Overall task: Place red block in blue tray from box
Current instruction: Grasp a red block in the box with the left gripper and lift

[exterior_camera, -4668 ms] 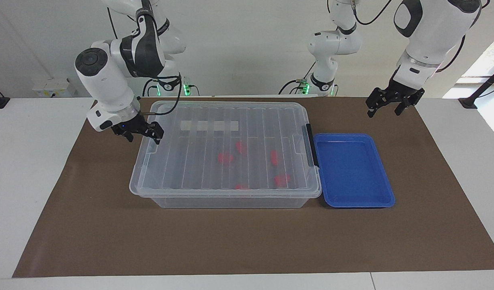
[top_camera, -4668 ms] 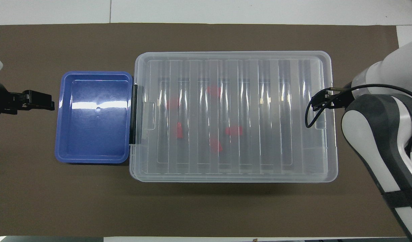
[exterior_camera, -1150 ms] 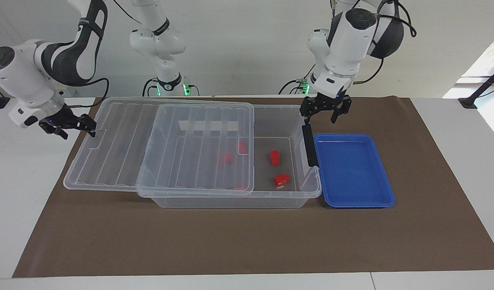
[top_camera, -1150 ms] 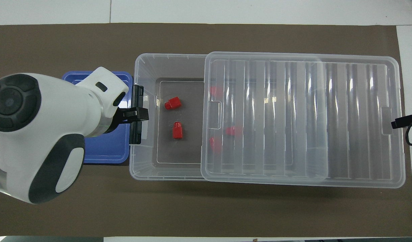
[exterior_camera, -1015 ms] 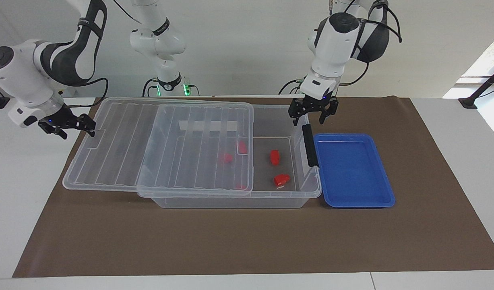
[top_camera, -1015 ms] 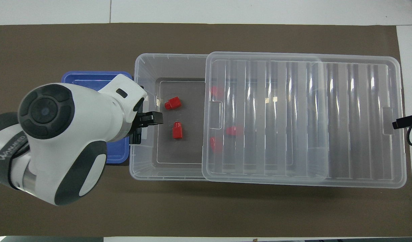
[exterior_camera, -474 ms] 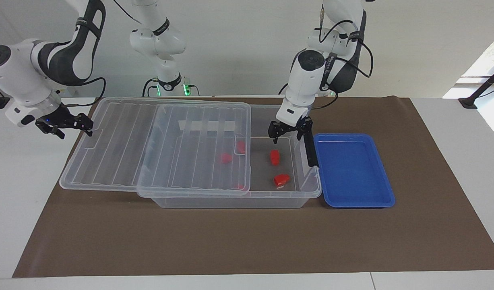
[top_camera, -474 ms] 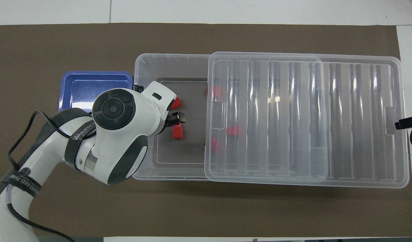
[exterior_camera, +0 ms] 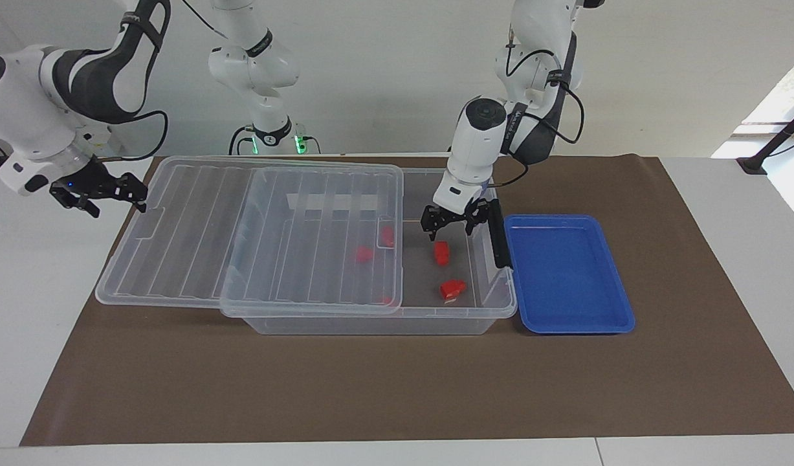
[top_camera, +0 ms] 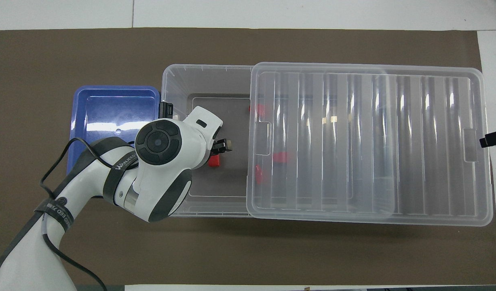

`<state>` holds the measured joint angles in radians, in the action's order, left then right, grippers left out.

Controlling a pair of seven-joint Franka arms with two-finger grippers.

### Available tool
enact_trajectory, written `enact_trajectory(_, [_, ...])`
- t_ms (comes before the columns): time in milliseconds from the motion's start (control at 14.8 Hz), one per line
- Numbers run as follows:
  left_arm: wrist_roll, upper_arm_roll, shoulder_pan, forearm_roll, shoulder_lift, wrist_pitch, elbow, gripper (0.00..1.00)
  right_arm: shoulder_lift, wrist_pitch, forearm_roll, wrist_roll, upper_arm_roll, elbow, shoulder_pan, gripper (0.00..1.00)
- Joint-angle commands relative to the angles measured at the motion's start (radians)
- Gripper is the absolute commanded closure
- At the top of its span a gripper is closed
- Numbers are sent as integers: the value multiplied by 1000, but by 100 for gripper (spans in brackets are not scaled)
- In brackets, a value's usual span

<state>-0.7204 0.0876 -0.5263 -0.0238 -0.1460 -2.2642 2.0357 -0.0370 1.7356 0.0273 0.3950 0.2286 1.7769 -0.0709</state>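
Red block [exterior_camera: 441, 253]: lying on the box [exterior_camera: 371, 320] floor in the uncovered end, near the tray [exterior_camera: 568, 275]. I hold the left gripper [exterior_camera: 450, 224] spread, unladen, just above it. The right gripper [exterior_camera: 99, 193], apparently open, is moving near the lid [exterior_camera: 196, 226] edge. Risks, in my judgement: fingers striking the box wall or latch [exterior_camera: 496, 234]; the block skidding aside if one finger lands first.

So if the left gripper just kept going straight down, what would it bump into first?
Most likely the red block right under the left gripper, inside the box; its open fingers seem to straddle it.
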Motion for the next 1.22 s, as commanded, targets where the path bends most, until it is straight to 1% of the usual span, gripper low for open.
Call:
enact_trajectory(0, [-17, -17, -21, 4, -49, -61, 23, 5, -17, -123, 14, -86, -66, -134, -3, 0])
enact_trajectory(135, [-19, -16, -20, 5, -60, -77, 34, 6, -9, -191, 0, -120, -87, -177, -3, 0])
enact_trajectory(271, [-19, -17, -20, 5, -58, -106, 53, 7, -1, -244, -4, -140, -97, -183, -1, 0])
enact_trajectory(406, [-17, -16, -20, 5, -58, -121, 70, 8, 20, -269, -4, -145, -129, -188, -1, 0])
enact_trajectory(541, [-17, -16, -20, 5, -58, -141, 83, 9, 23, -309, -4, -212, -153, -198, -1, 0])
enact_trajectory(609, [-16, -16, -20, 5, -59, -152, 84, 9, 25, -306, -3, -249, -156, -200, 0, 0])
enact_trajectory(812, [-22, -16, -29, 5, -79, -158, 86, 12, 32, -271, -3, -266, -153, -200, 2, 0])
enact_trajectory(947, [-43, -16, -43, 5, -89, -158, 84, 12, 43, -271, 3, -307, -146, -200, 25, 0])
enact_trajectory(1015, [-54, -16, -46, 5, -89, -156, 81, 21, 45, -278, 6, -315, -147, -197, 25, 0])
enact_trajectory(1082, [-88, -17, -56, 4, -89, -156, 78, 57, 46, -283, 6, -315, -144, -194, 26, 0])
enact_trajectory(1150, [-147, -16, -57, 5, -89, -159, 78, 100, 46, -283, 5, -315, -141, -191, 26, 0])
